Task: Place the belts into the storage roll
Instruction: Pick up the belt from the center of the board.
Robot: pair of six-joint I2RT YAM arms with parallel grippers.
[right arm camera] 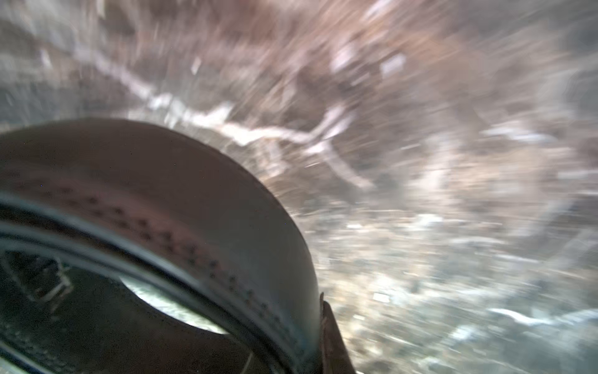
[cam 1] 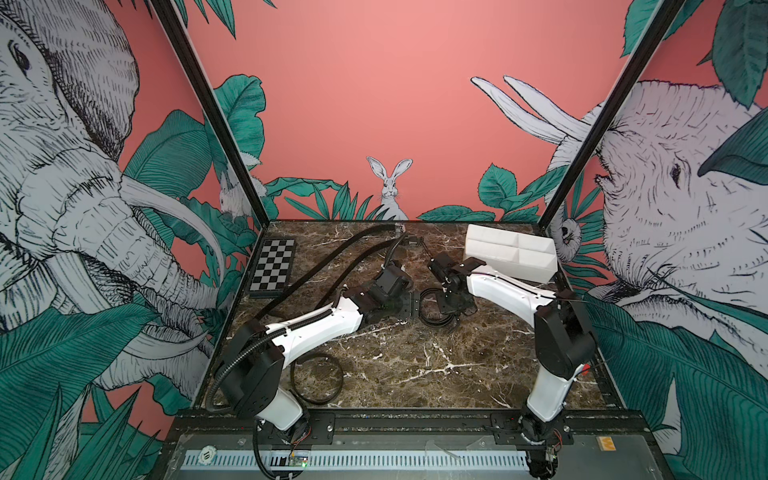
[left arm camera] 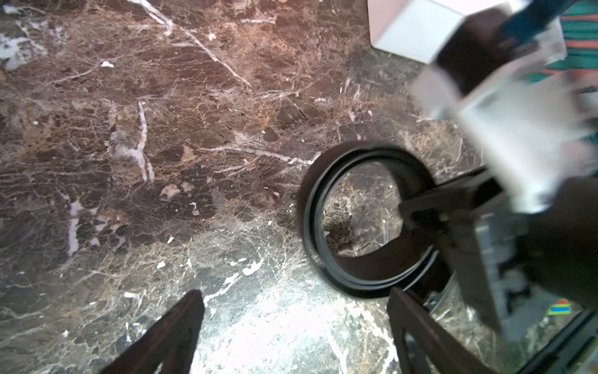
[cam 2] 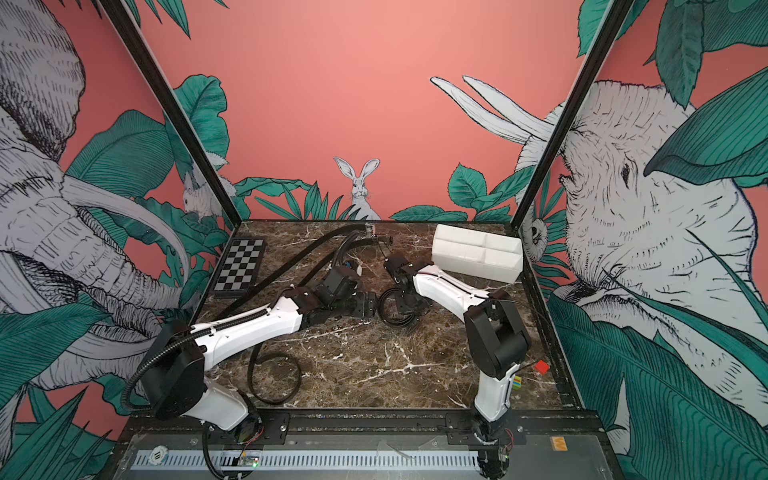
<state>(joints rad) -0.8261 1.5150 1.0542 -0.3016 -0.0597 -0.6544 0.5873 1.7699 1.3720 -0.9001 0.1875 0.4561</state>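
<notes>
left wrist view alone shows the left gripper (left arm camera: 291, 327) spread wide over the marble table (left arm camera: 161, 162), beside the coiled belt (left arm camera: 310, 210) that the right gripper (cam 1: 449, 308) pinches mid-table. both top views add a loose belt (cam 1: 341, 374) looped by the front edge and the storage roll (cam 1: 490, 255) in the far right corner, open marble between.

Black belts (left arm camera: 309, 220), white storage roll (cam 1: 498, 257) (brown veined marble table (cam 1: 415, 365))

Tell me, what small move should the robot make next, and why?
Probably lift the right tool a little: it looks shut on the coiled belt, the left tool stands open and clear of it, and the white tray holds no belt yet.
</notes>
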